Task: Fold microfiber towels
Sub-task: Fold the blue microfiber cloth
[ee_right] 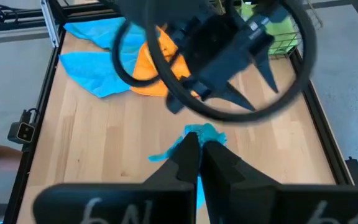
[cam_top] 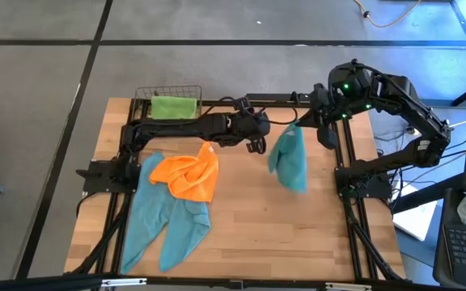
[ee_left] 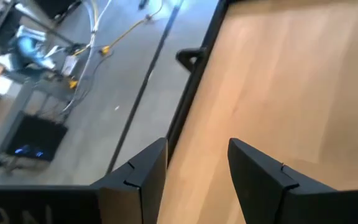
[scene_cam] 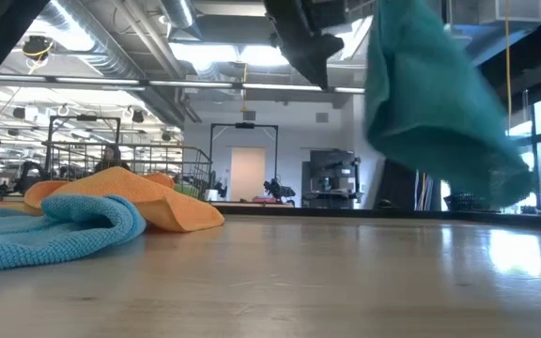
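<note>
A teal towel [cam_top: 288, 162] hangs over the table's right half, with my right gripper [ee_right: 197, 138] shut on its top. Just left of it my left gripper [cam_top: 258, 145] stands open above the table with nothing between its fingers [ee_left: 143, 171]; its dark fingers also show in the right wrist view [ee_right: 247, 81]. An orange towel [cam_top: 189, 173] lies crumpled on another teal towel [cam_top: 165, 218] spread on the table's left half. A lime green towel [cam_top: 173, 107] sits in a wire basket at the far edge. My right gripper pinches a bunched upper edge of the teal towel [ee_right: 199, 131] between its two shut fingers, coming slanting down from the table's right side. One layer or several, I cannot tell. The towel [scene_cam: 435, 103] hangs slack below the fingers, clear of the table.
The wire basket [cam_top: 186, 89] stands at the far left. A black metal frame [cam_top: 348, 162] runs along the table's sides. Bare wood [cam_top: 298, 234] lies in front of the hanging towel. Desks and a keyboard stand beyond the right edge.
</note>
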Motion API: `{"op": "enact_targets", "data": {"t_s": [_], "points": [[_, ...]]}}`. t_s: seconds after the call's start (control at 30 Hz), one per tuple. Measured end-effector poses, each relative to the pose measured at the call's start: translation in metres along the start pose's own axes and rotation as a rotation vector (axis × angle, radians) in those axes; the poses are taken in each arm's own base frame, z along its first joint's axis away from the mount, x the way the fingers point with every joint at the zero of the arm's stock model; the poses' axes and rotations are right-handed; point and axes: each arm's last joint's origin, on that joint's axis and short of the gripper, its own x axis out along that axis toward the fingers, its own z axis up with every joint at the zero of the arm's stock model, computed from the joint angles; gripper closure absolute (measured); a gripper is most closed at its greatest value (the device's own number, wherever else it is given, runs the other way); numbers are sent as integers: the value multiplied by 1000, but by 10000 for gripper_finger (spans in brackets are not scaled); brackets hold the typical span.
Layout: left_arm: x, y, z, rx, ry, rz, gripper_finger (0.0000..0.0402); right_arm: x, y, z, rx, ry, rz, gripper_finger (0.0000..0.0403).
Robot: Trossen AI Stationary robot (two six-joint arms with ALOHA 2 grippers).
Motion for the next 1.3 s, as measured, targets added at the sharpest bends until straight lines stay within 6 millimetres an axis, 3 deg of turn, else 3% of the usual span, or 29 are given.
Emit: {"op": "enact_targets", "data": {"t_s": [0.23, 0.37, 0.6, 0.8, 0.97, 1.1, 1.3], "points": [[-44, 11, 18, -109, -172, -69, 238, 0, 0, 0, 20, 1, -1, 391], [-70, 24, 35, -269, -351, -79, 238, 0, -1, 2, 42, -16, -35, 391], [-84, 11, 46, -271, -459, -63, 238, 0, -4, 15, 112, -149, -75, 391], [-102, 7, 56, -327, -532, 76, 238, 10, -6, 17, 143, -116, -51, 391], [-95, 6, 56, -363, -525, 100, 238, 20, -1, 20, 77, -103, 89, 391], [-84, -4, 51, -332, -456, 144, 238, 22, 3, 23, 12, -118, 106, 391], [-82, -16, 40, -350, -349, 194, 238, 22, 5, 23, 30, -115, 139, 391]]}}
